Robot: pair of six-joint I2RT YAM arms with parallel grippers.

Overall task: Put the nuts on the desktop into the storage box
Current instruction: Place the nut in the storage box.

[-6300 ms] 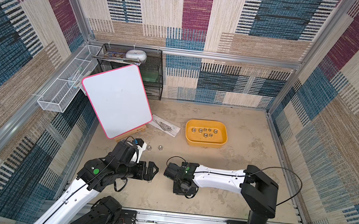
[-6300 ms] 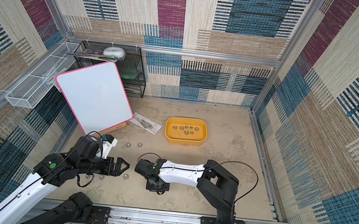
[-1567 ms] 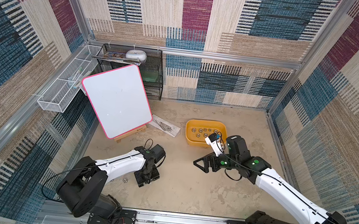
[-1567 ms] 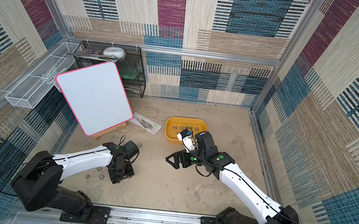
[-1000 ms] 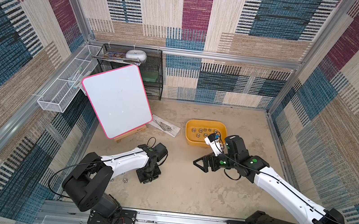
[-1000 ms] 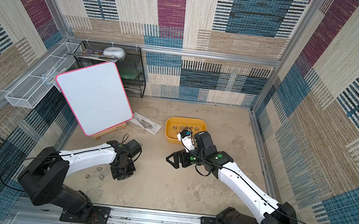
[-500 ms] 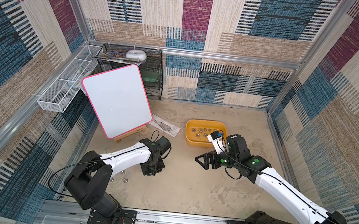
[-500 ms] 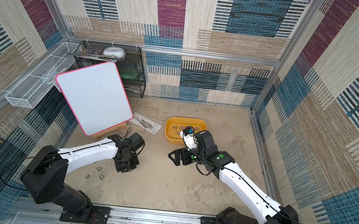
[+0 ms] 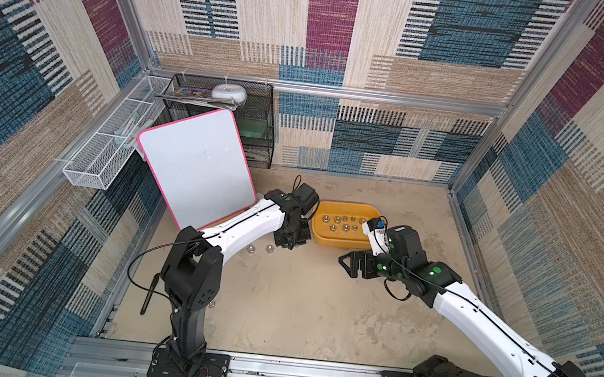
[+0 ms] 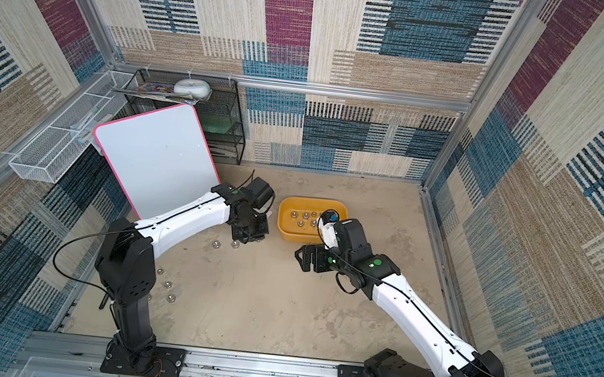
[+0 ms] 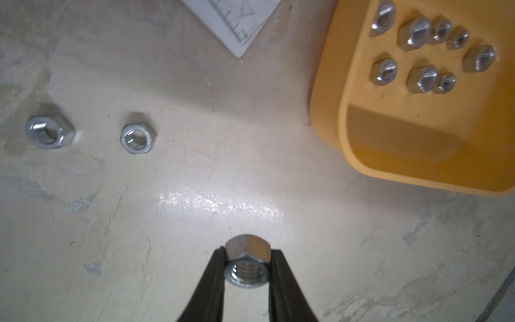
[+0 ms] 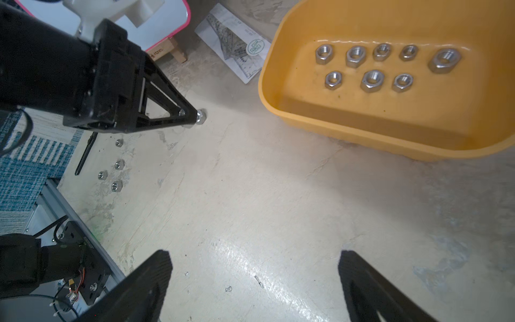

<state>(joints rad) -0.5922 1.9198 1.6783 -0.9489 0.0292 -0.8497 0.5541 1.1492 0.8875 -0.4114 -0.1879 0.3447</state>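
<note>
My left gripper (image 11: 247, 264) is shut on a silver nut (image 11: 247, 252), held well above the desktop (image 11: 223, 200) a short way left of the yellow storage box (image 11: 342, 125). In both top views the left gripper (image 9: 287, 241) (image 10: 246, 238) hangs by the box's left end (image 9: 316, 233). Several nuts (image 12: 372, 80) lie inside the box. Two nuts (image 11: 50, 135) (image 11: 137, 138) lie on the desktop left of the gripper. Several more nuts (image 10: 168, 284) lie near the left arm's base. My right gripper (image 12: 255, 267) is open and holds nothing, over bare desktop in front of the box (image 12: 348, 131).
A pink-edged whiteboard (image 9: 195, 171) leans at the back left, with a printed paper sheet (image 12: 237, 55) beside it. A black mesh shelf (image 9: 257, 128) and a white wire basket (image 9: 106, 156) sit against the left wall. A thin black stick (image 12: 85, 156) lies near the left rail.
My left gripper has carried the nut away from the front left, back and right to the box's left end. The right arm has risen and moved to the right, and its gripper has opened.
</note>
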